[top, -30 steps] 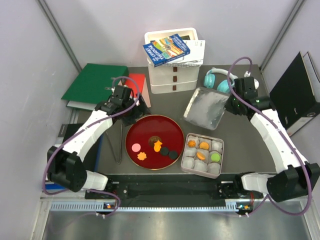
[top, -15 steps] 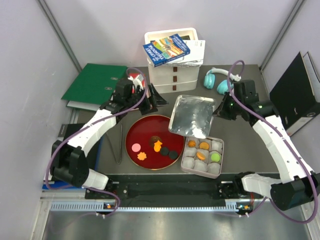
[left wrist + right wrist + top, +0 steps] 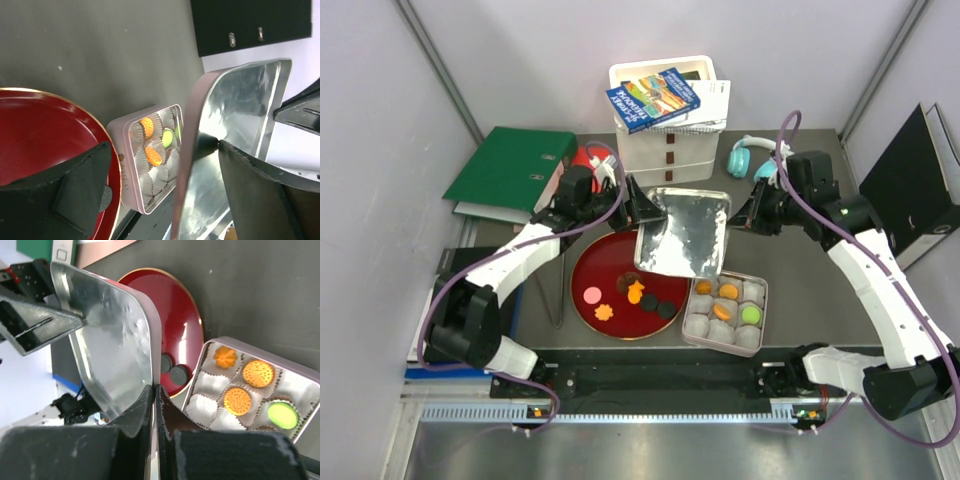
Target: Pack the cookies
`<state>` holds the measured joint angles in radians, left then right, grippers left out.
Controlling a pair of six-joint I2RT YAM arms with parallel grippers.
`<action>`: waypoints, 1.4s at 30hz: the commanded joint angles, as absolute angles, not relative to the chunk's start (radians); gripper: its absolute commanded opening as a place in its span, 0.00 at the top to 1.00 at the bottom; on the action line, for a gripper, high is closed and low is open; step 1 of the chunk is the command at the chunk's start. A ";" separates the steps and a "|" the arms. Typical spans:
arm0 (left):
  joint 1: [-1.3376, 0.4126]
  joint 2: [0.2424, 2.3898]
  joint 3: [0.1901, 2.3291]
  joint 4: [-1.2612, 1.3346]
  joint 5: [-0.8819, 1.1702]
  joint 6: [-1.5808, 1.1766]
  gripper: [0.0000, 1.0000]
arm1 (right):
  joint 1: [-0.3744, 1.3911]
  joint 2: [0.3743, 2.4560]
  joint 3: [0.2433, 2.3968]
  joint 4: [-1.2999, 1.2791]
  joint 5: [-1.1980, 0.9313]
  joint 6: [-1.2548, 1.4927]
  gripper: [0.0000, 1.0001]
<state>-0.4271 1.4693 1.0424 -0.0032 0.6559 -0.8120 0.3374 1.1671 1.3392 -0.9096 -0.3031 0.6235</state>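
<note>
At the far left a green lever-arch binder (image 3: 510, 170) is laid flat, and thin metal tongs (image 3: 557, 290) are seen on the dark matte table (image 3: 790, 290) just beside the red plate (image 3: 585, 268). The left gripper (image 3: 638, 205) is held with its jaws wide apart, the left edge of the lid (image 3: 682, 232) standing unclamped between its black fingers (image 3: 75, 190); whether either finger touches the metal cannot be told. On the glossy, round, gold-rimmed plate seven of the cookies (image 3: 636, 291) are spread: one pink, three orange, one dark brown and two black. The lid, a rounded rectangle of shiny crinkled metal with a pink rim, is held tilted above the plate's far edge, in front of stacked white boxes (image 3: 665, 150) topped by a colourful book (image 3: 653, 98). In the pink tin (image 3: 765, 300), pleated grey paper cups (image 3: 698, 323) are set in rows; three orange cookies and one green are made out in them. The right gripper (image 3: 745, 215) is clamped on the lid's right edge, its fingers pinched nearly together. Teal headphones (image 3: 745, 158) are partly hidden behind that arm, and a black binder (image 3: 920, 175) is cut off at the right
</note>
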 commanded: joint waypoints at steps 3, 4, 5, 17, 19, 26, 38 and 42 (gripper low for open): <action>-0.431 1.456 1.006 0.193 0.735 -0.850 0.33 | 0.353 1.170 1.393 -0.893 -0.362 0.635 1.00; -0.431 1.454 0.996 0.210 0.747 -0.862 0.38 | 0.353 1.170 1.391 -0.893 -0.364 0.632 1.00; -0.433 1.453 0.991 0.242 0.756 -0.870 0.50 | 0.353 1.170 1.388 -0.893 -0.365 0.632 1.00; -0.431 1.448 0.973 0.327 0.816 -0.917 0.99 | 0.353 1.189 1.403 -0.903 -0.367 0.614 0.91; -0.431 1.447 0.974 0.331 0.821 -0.922 1.00 | 0.354 1.195 1.414 -0.908 -0.367 0.609 0.72; -0.431 1.433 0.994 0.307 0.811 -0.925 1.00 | 0.353 1.204 1.506 -0.956 -0.302 0.603 0.11; -0.612 1.414 1.345 -0.399 0.107 -0.324 1.00 | 0.345 1.169 1.522 -0.996 -0.081 0.669 0.05; -0.766 1.379 1.402 -0.420 -0.229 -0.192 1.00 | 0.304 1.170 1.537 -0.994 -0.118 0.683 0.05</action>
<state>-0.6460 1.4498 1.3300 -0.3260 0.1955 -0.4042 0.3340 1.1976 1.4796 -0.9966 -0.1310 0.6559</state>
